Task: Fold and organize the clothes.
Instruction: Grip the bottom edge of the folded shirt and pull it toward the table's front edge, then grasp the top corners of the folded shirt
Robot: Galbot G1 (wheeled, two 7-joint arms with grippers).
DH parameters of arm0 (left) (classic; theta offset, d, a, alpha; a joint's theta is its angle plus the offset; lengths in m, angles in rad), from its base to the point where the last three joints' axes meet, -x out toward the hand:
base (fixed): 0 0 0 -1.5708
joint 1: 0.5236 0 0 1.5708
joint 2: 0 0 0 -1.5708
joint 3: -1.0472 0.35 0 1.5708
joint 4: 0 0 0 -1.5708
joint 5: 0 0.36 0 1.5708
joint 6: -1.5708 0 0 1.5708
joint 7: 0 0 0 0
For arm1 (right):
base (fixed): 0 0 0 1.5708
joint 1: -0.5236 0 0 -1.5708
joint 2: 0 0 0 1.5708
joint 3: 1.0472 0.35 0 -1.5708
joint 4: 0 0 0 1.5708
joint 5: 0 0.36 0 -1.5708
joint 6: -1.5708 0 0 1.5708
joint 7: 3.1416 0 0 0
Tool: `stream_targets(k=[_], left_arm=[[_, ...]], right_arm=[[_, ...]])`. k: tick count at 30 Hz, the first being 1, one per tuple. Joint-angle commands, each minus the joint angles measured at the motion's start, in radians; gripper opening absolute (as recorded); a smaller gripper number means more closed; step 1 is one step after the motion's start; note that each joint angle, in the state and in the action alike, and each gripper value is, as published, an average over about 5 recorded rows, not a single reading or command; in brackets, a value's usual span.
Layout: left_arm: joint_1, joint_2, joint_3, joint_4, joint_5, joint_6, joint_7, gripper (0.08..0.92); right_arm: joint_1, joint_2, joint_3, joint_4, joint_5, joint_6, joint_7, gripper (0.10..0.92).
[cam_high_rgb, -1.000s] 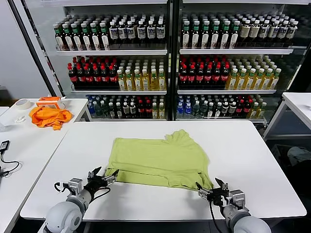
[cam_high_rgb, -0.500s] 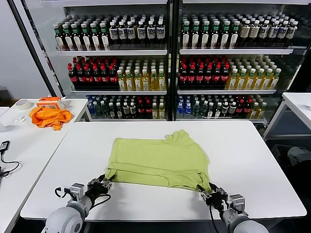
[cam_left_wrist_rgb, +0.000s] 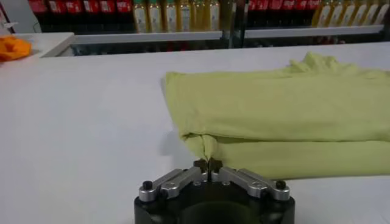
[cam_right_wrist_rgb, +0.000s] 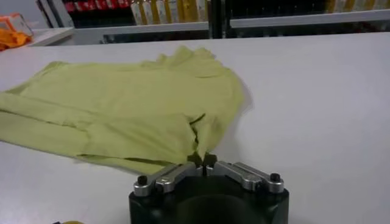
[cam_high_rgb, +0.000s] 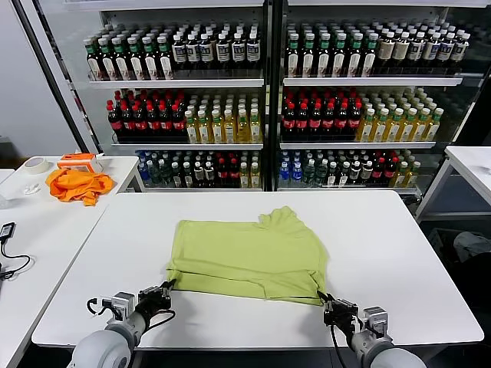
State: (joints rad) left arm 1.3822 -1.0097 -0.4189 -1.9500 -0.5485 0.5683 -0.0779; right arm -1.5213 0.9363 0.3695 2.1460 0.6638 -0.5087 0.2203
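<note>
**Both near corners pinched, shirt to be pulled toward the robot**

The lime T-shirt [cam_high_rgb: 247, 257] lay near the middle of the white desk [cam_high_rgb: 399, 253], already doubled over once, with a narrow band of lower layer showing along its near edge. Its long axis ran across the desk, from the robot's left to its right. A bunched, raised part, seemingly a sleeve or the neck end, sat at the far right corner, pointing away from the robot; which end was the hem could not be told.

The left gripper [cam_left_wrist_rgb: 208, 163] sat at the near left corner of the shirt, its fingers closed on a small tuck of fabric, as the left wrist view showed. The right gripper [cam_right_wrist_rgb: 203, 161] did the same at the near right corner, fingers shut on the cloth there. Both grippers were low, at the desk surface.

The step in hand looked to be the grasp that starts a pull of the shirt toward the robot. The next move would likely call for both arms to lift together and carry the near edge away toward the far edge, keeping level and evenly spaced so the thin fabric stayed taut and did not slip or sag between them.
</note>
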Motion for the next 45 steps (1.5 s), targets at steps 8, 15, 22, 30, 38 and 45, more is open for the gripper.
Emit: stream_targets(k=[8,15,22,30,38,45], left_arm=[[0.273,0.051,-0.106,-0.229,0.017,0.004,-0.005,0.082],[0.297,0.051,-0.11,-0.24,0.114,0.008,-0.002,0.082],[0.313,0.047,-0.133,-0.315,0.148,0.007,-0.002,0.181],[0.191,0.059,-0.157,-0.319,0.062,-0.022,-0.003,0.415],[-0.111,0.045,-0.052,-0.013,0.069,-0.053,0.077,0.64],[-0.289,0.058,0.025,0.148,0.018,-0.07,0.102,0.809]], right_arm=[[-0.261,-0.011,0.11,0.161,-0.075,-0.014,0.003,0.108],[-0.284,0.003,0.114,0.173,-0.096,0.003,0.012,0.111],[-0.288,0.01,0.139,0.257,-0.173,-0.048,0.025,0.268],[-0.139,-0.005,0.224,0.301,-0.103,-0.068,0.035,0.502],[0.353,0.03,-0.003,-0.009,-0.006,-0.07,0.082,0.735],[0.635,0.087,-0.149,-0.305,0.042,-0.069,0.061,0.821]])
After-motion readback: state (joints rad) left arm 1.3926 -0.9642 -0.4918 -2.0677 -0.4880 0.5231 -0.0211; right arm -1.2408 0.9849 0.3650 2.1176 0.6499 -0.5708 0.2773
